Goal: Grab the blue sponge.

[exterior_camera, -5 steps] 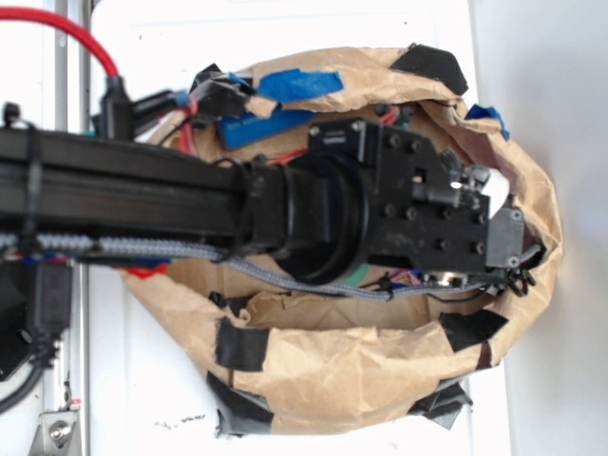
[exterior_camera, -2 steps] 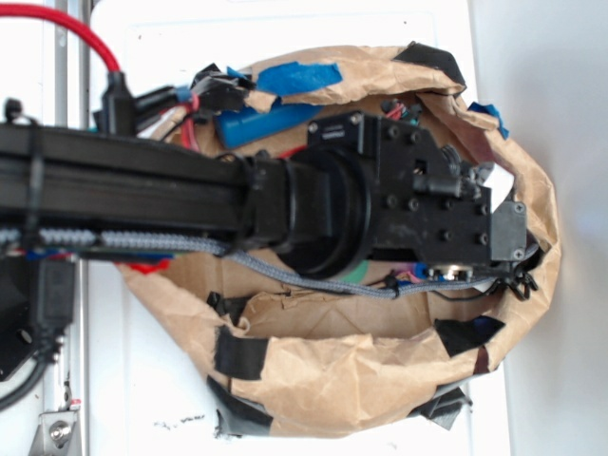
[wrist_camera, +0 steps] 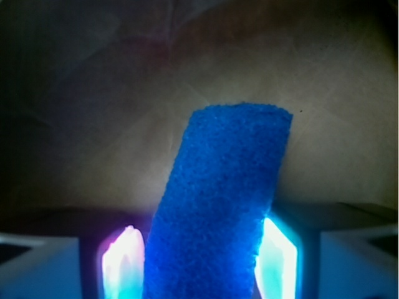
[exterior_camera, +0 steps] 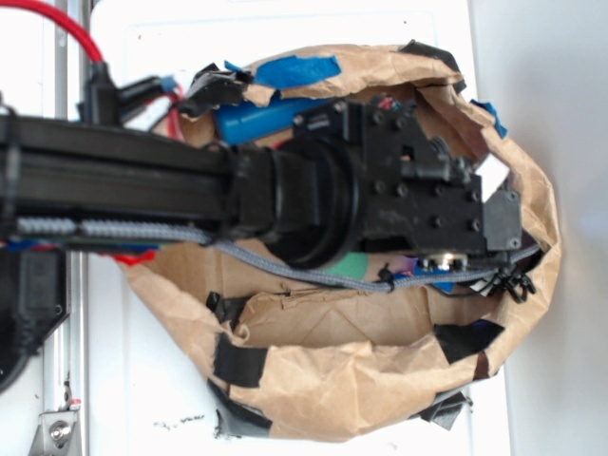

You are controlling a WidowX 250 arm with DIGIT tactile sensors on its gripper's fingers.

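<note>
Exterior view, from above: my arm (exterior_camera: 123, 185) reaches in from the left over a crumpled brown paper bag (exterior_camera: 380, 370), patched along its rim with black tape (exterior_camera: 237, 361) and blue tape (exterior_camera: 296, 70). The bag lies on a white surface (exterior_camera: 152, 380) with its mouth open toward the camera. My wrist housing and gripper (exterior_camera: 494, 223) sit over the bag's opening and block most of the interior.

Partly visible inside the bag: a smooth blue bottle (exterior_camera: 258, 120) along the upper edge, just beside my wrist — and a sliver of something green (exterior_camera: 353, 267) under the wrist, too hidden to name. A red cable (exterior_camera: 71, 30) arcs across the top left corner.

Wrist view: the blue sponge (wrist_camera: 218, 205) stands between my fingers, its rough porous face turned to the camera, rising up and a little rightward from the bottom of the frame. Both fingers (wrist_camera: 277, 261) press against its sides — clamped on the sponge. The pads glow cyan-white at the contact edges. Behind the sponge, dim brown paper fills the background; I cannot tell whether the sponge's far end touches it.
</note>
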